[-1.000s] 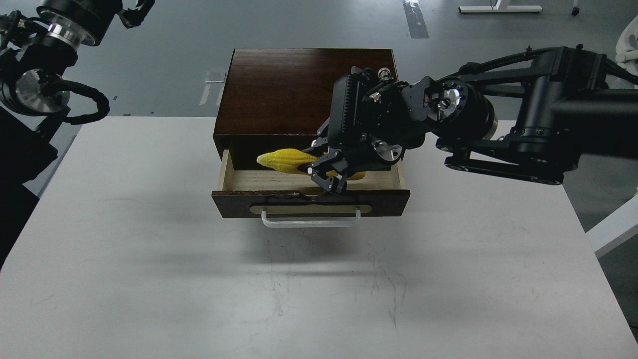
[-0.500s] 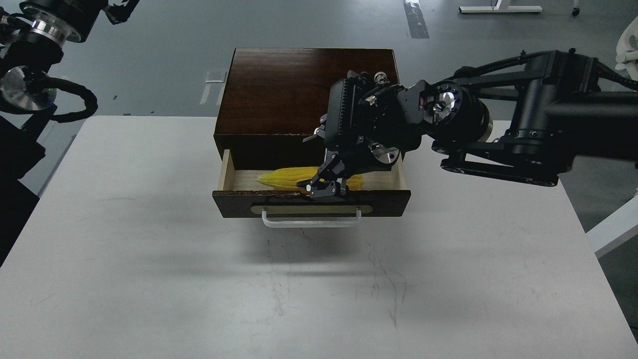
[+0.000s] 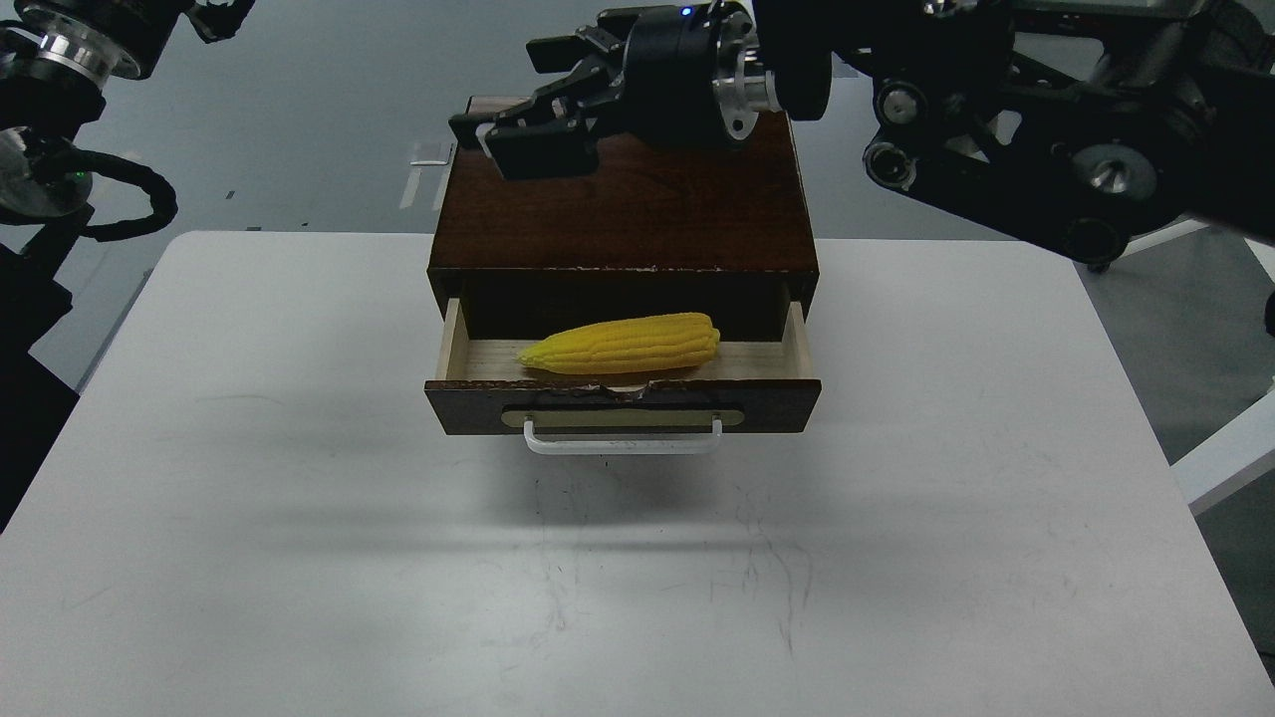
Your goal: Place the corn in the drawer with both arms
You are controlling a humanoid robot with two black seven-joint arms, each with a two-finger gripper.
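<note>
Nearest the camera lies the bare white table [image 3: 618, 597], marked with faint grey scuffs. Farther in, the drawer [image 3: 623, 403] stands pulled out from the dark brown wooden box [image 3: 623, 214], its front carrying a white bar handle [image 3: 623, 443] and a brass plate [image 3: 623, 417], with a chip in the top edge at the middle. The corn [image 3: 623, 345] lies on the pale wood floor of the drawer, lengthwise across it, pointed tip toward the left and blunt end toward the right — nothing touches it.

Beyond and above, the right arm [image 3: 1006, 119] reaches in from the upper right, its thick joints crowded at the top edge and its wrist turned so that the right gripper [image 3: 498, 129] points leftward over the back left part of the box top. Its fingers [image 3: 538, 149] are parted and hold nothing. The corn sits well apart from this gripper, nearer the camera and lower, to its right.

At the far upper left, the left arm [image 3: 60, 70] shows a silver joint ring and looped black cable. The left gripper [image 3: 221, 14] is only a dark bit at the top edge — whether it is parted or closed cannot be told. It is well away from the corn and the drawer.
</note>
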